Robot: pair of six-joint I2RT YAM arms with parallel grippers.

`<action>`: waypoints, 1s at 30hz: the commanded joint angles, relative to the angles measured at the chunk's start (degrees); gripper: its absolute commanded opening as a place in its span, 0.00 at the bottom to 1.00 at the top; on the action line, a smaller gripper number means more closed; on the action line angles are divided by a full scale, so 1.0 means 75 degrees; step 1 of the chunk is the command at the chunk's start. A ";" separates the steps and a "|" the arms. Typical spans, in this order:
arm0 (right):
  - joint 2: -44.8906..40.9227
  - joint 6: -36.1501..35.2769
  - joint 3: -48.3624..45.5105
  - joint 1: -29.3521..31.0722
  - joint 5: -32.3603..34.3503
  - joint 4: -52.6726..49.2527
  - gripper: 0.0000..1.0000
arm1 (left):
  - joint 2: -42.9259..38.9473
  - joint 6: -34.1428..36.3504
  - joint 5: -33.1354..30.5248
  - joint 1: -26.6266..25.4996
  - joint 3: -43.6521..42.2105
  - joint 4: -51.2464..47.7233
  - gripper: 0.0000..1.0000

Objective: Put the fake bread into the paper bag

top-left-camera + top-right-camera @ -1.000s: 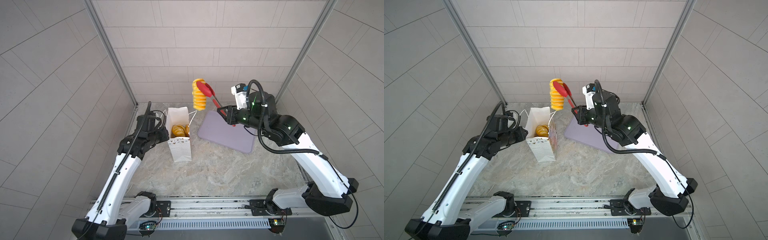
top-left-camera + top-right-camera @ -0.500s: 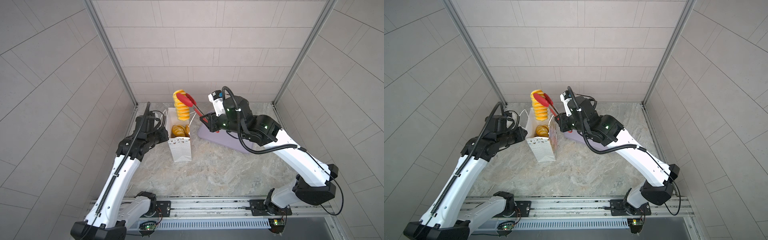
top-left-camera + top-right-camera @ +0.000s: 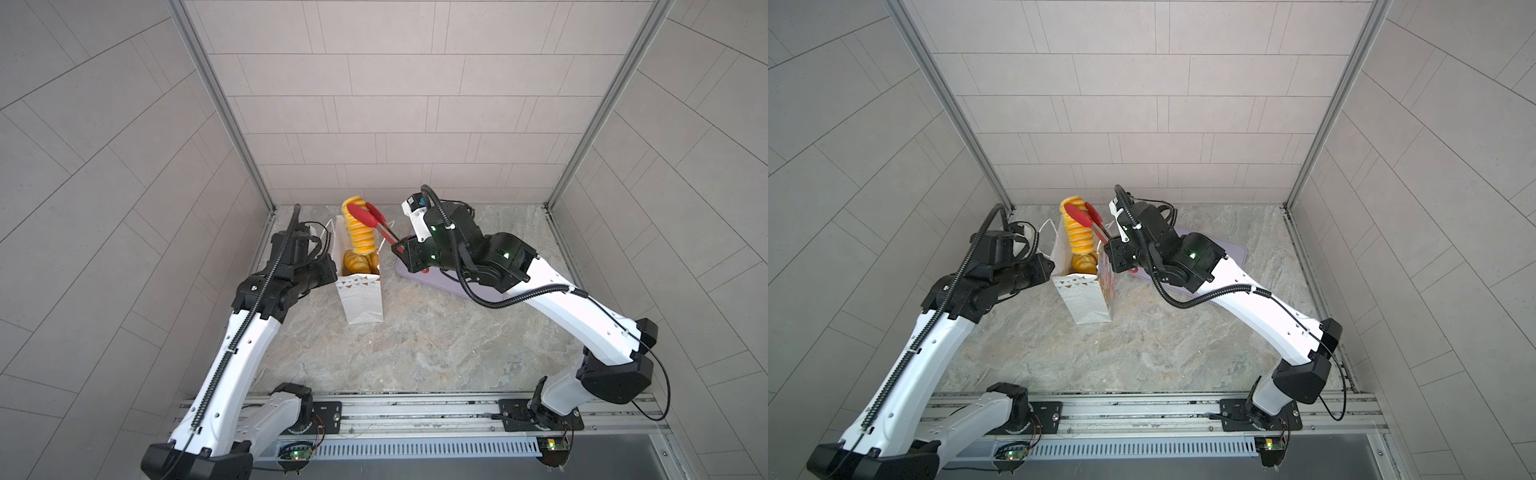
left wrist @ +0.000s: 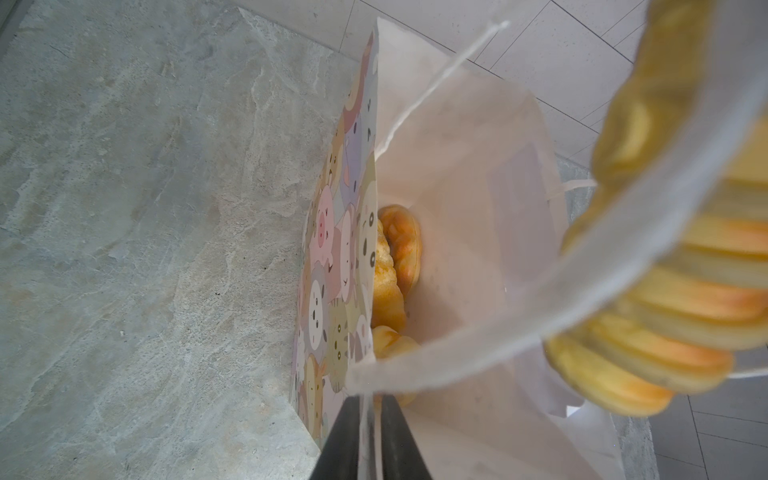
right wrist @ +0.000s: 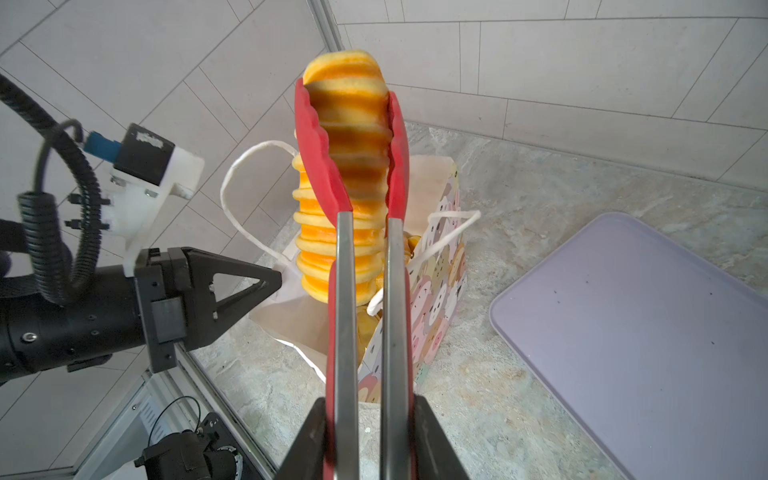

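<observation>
A tall white paper bag (image 3: 360, 299) (image 3: 1086, 297) with string handles, a dotted front with a band of small triangles, and a side panel of cartoon animals stands upright on the grey marbled desk (image 3: 415, 340), towards the back wall. Its mouth is open.

The left pincer (image 3: 332, 266) (image 3: 1050, 266) (image 4: 370, 403) is at the bag's rim on the left arm's side. In the left wrist view its dark fingers (image 4: 345, 436) stand narrow, with the white paper edge caught between them.

The right pincer (image 3: 399, 247) (image 3: 1111, 245) (image 5: 370, 401) is clamped on the steel arms of a pair of red-tipped tongs (image 3: 368, 216) (image 3: 1086, 216) (image 5: 345, 311). The red tips squeeze a long, glossy, golden-orange loaf with cream stripes (image 3: 360, 237) (image 3: 1077, 237) (image 5: 349, 104) (image 4: 665, 324) near its upper end. The loaf hangs upright, clear of the desk, with its lower end over the bag's mouth. I cannot tell whether that end is already below the rim.

Down inside the bag lie several golden-orange pastries (image 3: 357, 262) (image 3: 1084, 262) (image 4: 399, 249).

A flat lilac tray (image 5: 623, 332) (image 3: 1235, 251) sits on the desk just beside the bag, under the right arm. The part of it that shows is bare.
</observation>
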 commanded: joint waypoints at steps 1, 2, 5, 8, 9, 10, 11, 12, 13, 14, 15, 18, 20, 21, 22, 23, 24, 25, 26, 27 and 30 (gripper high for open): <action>-0.0097 -0.0064 -0.0037 0.0059 0.0212 0.0296 0.32 | -0.0105 0.0115 -0.0081 -0.0015 0.0066 -0.0156 0.17; -0.0097 -0.0075 -0.0068 0.0067 0.0210 0.0286 0.33 | -0.0104 0.0114 -0.0086 -0.0018 0.0066 -0.0149 0.17; -0.0108 -0.0077 -0.0163 0.0070 0.0236 0.0284 0.35 | -0.0101 0.0114 -0.0074 -0.0021 0.0068 -0.0155 0.17; -0.0131 -0.0075 -0.0199 0.0079 0.0247 0.0300 0.39 | -0.0102 0.0106 -0.0081 -0.0016 0.0076 -0.0155 0.17; -0.0142 -0.0068 -0.0196 0.0076 0.0248 0.0297 0.40 | -0.0097 0.0101 -0.0075 -0.0017 0.0073 -0.0147 0.17; -0.0154 -0.0069 -0.0190 0.0070 0.0260 0.0314 0.41 | -0.0104 0.0113 -0.0065 -0.0020 0.0077 -0.0152 0.17; -0.0155 -0.0078 -0.0182 0.0071 0.0259 0.0317 0.42 | -0.0095 0.0103 -0.0079 -0.0018 0.0078 -0.0152 0.17; -0.0158 -0.0089 -0.0180 0.0070 0.0265 0.0324 0.43 | -0.0103 0.0111 -0.0083 -0.0015 0.0073 -0.0163 0.17; -0.0167 -0.0088 -0.0187 0.0074 0.0271 0.0328 0.44 | -0.0104 0.0102 -0.0086 -0.0016 0.0066 -0.0167 0.17; -0.0160 -0.0094 -0.0185 0.0075 0.0271 0.0334 0.45 | -0.0104 0.0104 -0.0080 -0.0021 0.0067 -0.0168 0.17; -0.0167 -0.0088 -0.0170 0.0072 0.0271 0.0337 0.45 | -0.0105 0.0103 -0.0089 -0.0018 0.0066 -0.0162 0.17; -0.0166 -0.0087 -0.0176 0.0081 0.0259 0.0346 0.46 | -0.0107 0.0103 -0.0096 -0.0022 0.0067 -0.0158 0.17; -0.0167 -0.0088 -0.0164 0.0083 0.0259 0.0351 0.47 | -0.0110 0.0102 -0.0093 -0.0021 0.0077 -0.0179 0.17; -0.0173 -0.0091 -0.0153 0.0083 0.0264 0.0343 0.47 | -0.0111 0.0114 -0.0098 -0.0017 0.0069 -0.0177 0.17; -0.0177 -0.0091 -0.0150 0.0082 0.0269 0.0346 0.47 | -0.0113 0.0114 -0.0098 -0.0021 0.0078 -0.0174 0.17; -0.0181 -0.0100 -0.0134 0.0088 0.0271 0.0346 0.47 | -0.0109 0.0115 -0.0098 -0.0018 0.0077 -0.0180 0.17; -0.0178 -0.0109 -0.0126 0.0082 0.0271 0.0343 0.47 | -0.0111 0.0115 -0.0097 -0.0015 0.0084 -0.0179 0.17; -0.0179 -0.0116 -0.0119 0.0079 0.0277 0.0350 0.47 | -0.0108 0.0113 -0.0097 -0.0016 0.0088 -0.0173 0.17; -0.0188 -0.0123 -0.0102 0.0082 0.0294 0.0352 0.47 | -0.0120 0.0115 -0.0090 -0.0020 0.0093 -0.0184 0.17; -0.0190 -0.0135 -0.0087 0.0079 0.0312 0.0335 0.47 | -0.0106 0.0120 -0.0096 -0.0023 0.0120 -0.0201 0.17; -0.0190 -0.0198 0.0028 0.0074 0.0341 0.0276 0.46 | -0.0105 0.0181 -0.0160 -0.0016 0.0272 -0.0289 0.17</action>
